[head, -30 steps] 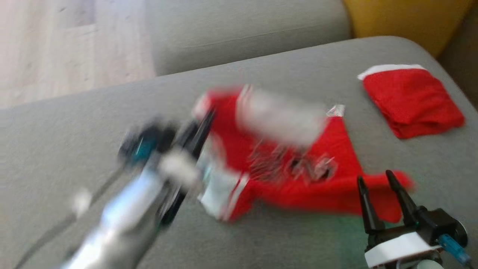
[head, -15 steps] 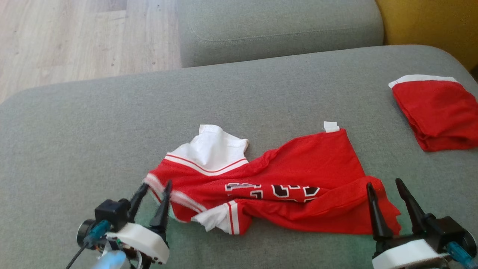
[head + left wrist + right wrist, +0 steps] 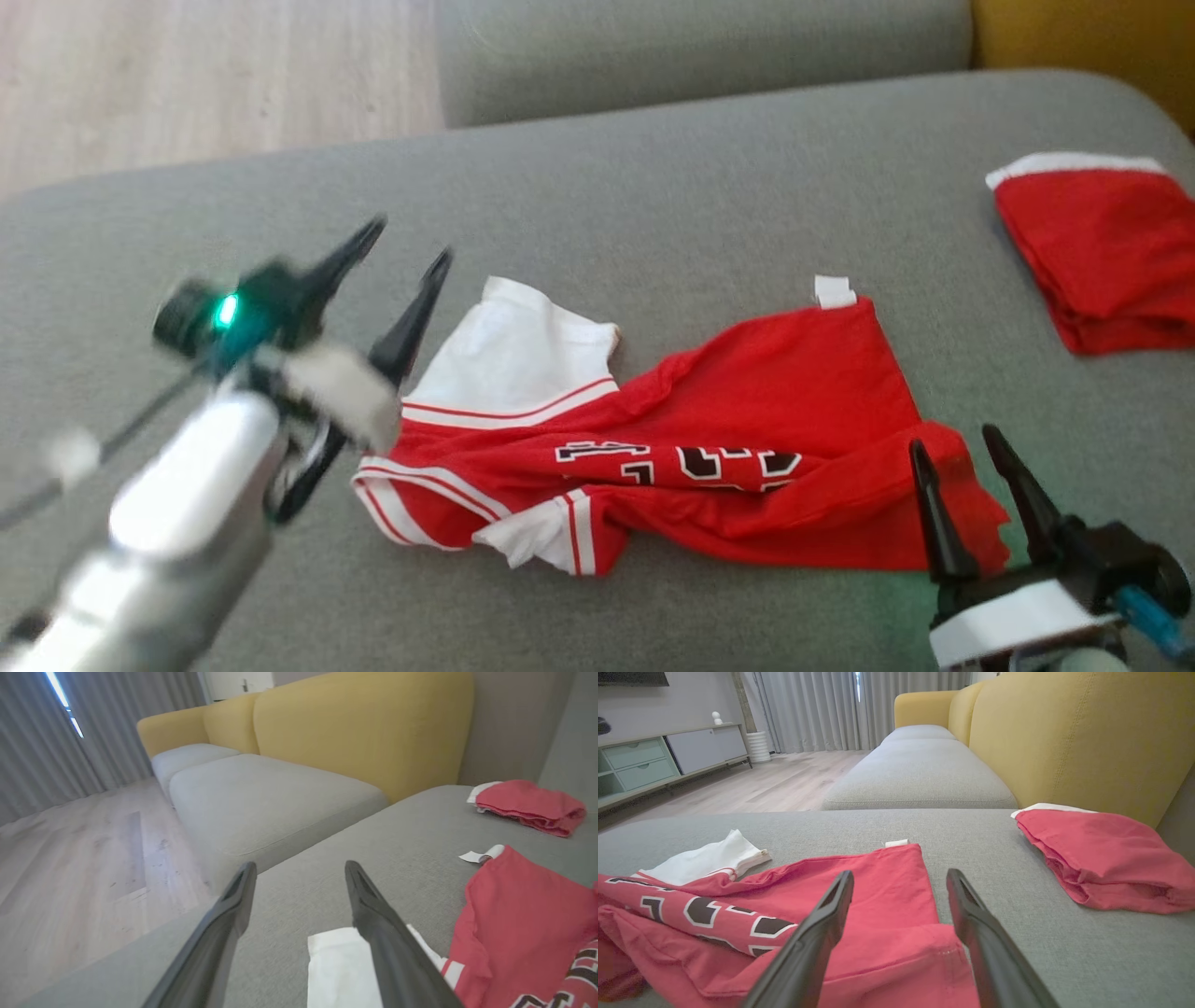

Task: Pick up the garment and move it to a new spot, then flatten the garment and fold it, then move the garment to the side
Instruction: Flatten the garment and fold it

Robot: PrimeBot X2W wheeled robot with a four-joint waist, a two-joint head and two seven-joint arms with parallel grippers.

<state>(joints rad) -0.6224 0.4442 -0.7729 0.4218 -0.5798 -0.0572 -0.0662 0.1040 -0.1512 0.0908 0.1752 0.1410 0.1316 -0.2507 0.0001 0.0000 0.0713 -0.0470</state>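
Jersey is down: our left gripper just let go, fingers spread, moving sideways at frame left. Right gripper is spread too, so we reckon flattening's next.

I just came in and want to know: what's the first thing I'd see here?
A crumpled red jersey with white trim sprawls in the middle of the grey cushion. The left gripper hovers open beside its white end, and a folded red cloth lies at the far right.

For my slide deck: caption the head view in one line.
Open left gripper and right gripper flank a crumpled red-and-white jersey on a grey sofa cushion, folded red cloth nearby.
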